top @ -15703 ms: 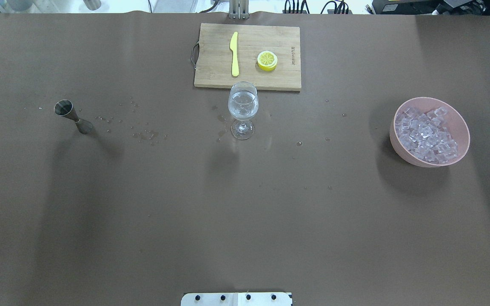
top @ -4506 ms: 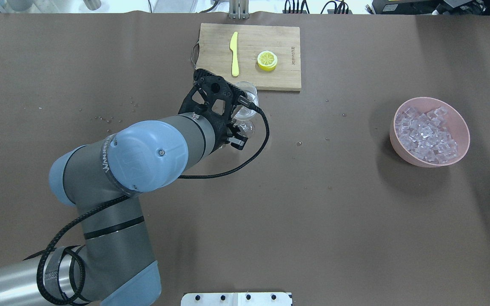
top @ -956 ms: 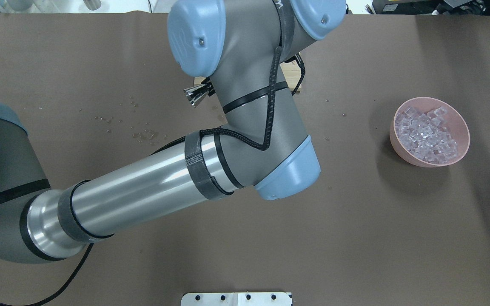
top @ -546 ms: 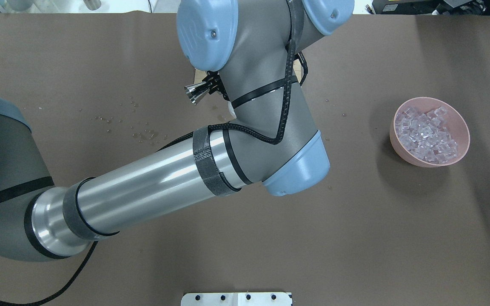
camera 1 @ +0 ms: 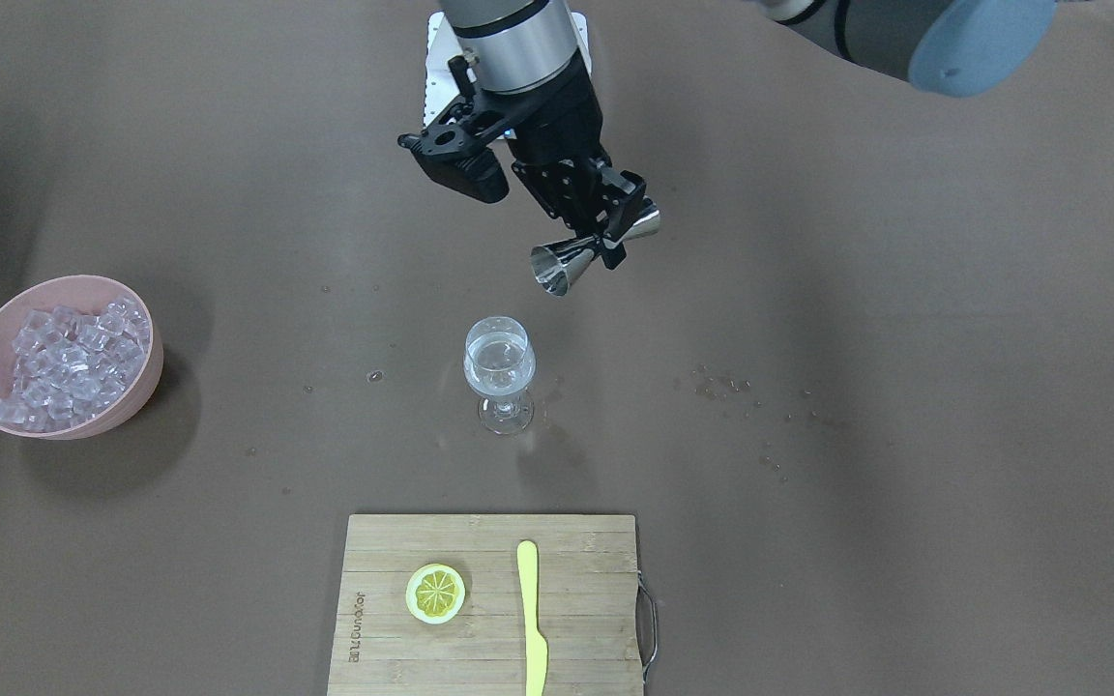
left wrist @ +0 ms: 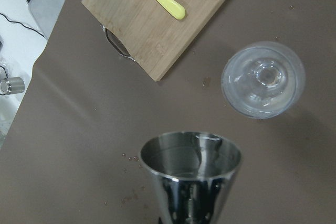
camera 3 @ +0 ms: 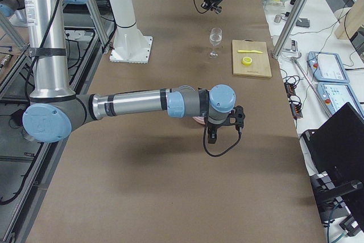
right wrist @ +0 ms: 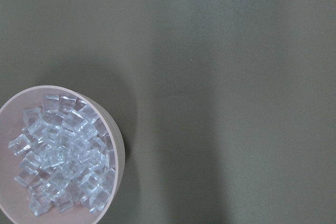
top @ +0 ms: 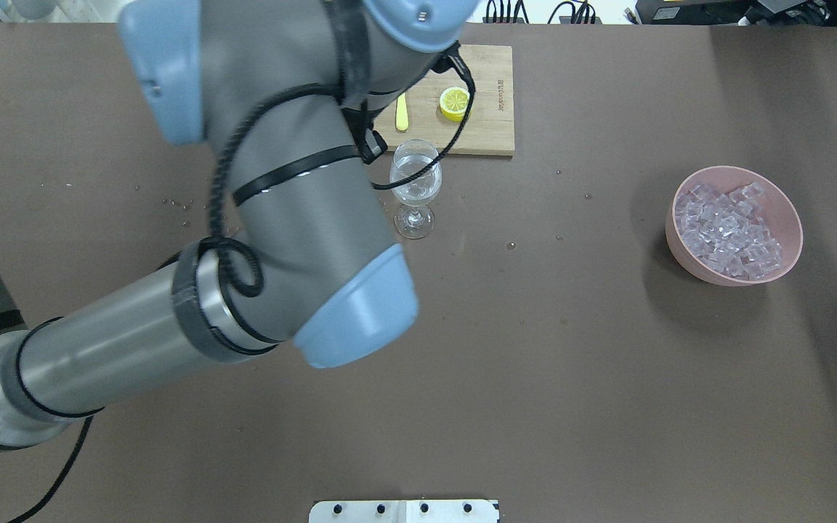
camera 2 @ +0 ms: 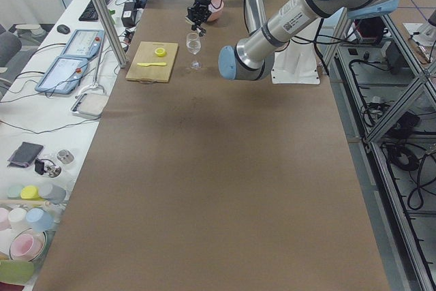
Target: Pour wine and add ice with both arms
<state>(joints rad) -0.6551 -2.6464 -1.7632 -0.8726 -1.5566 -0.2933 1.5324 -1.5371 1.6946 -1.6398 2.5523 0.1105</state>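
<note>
The left tool [camera 1: 607, 246], top centre, clamps the jigger [camera 1: 557, 267], tipped short of the glass [camera 1: 505, 416] mid-frame, which holds wine [camera 1: 498, 371]. I'd centre its lip over the rim, then tip slowly. Right tool [camera 3: 224, 132]: empty; whether its grip is open or closed, can't tell.

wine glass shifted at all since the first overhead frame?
No. The wine glass stands in the same spot in the overhead view, with its rim just overlapping the near edge of the cutting board, as before.
</note>
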